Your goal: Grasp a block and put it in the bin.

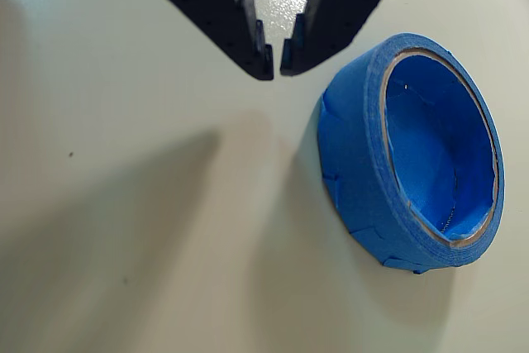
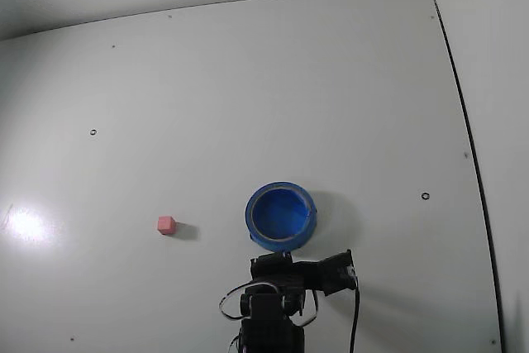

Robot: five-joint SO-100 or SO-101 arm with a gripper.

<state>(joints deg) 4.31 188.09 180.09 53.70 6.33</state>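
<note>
The pink block (image 2: 166, 224) lies alone on the white table, left of the bin in the fixed view; it does not show in the wrist view. The blue bin (image 2: 280, 216) is a thick roll of tape and looks empty; it also shows in the wrist view (image 1: 364, 163), on the right. My gripper (image 1: 276, 68) enters the wrist view from the top, its dark fingers almost touching and holding nothing, just left of the bin's rim. In the fixed view the arm (image 2: 285, 279) sits right below the bin, far from the block.
The white table (image 2: 248, 97) is bare apart from a few small dark marks. A wall edge (image 2: 463, 121) runs down the right side in the fixed view. A glare spot (image 2: 25, 223) lies at the far left.
</note>
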